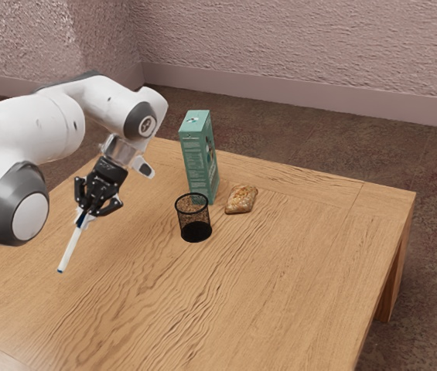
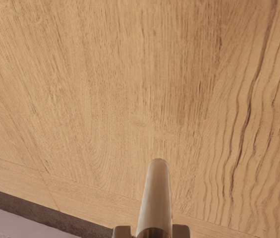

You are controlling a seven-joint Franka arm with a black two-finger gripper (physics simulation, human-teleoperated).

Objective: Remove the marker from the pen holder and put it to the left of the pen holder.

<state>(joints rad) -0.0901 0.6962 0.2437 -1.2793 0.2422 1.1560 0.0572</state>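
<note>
Exterior view: Well apart from the pen holder (image 1: 196,231), the pincer (image 1: 85,219) clasps a slanted marker (image 1: 70,247), best laid flat on the table (image 1: 280,278) beneath before easing open.

Can see a light-brown wooden table (image 1: 295,278) with wavy dark grain, plus a thick leg (image 1: 390,287) under its edge at the exterior view's right. Can make out on it a black mesh pen holder (image 1: 195,230), upright and open at the top, near a tall teal box (image 1: 196,166) standing on end behind it. Can also spot a golden-brown piece of bread (image 1: 241,199), lying just beside the box, toward the exterior view's right.
</note>
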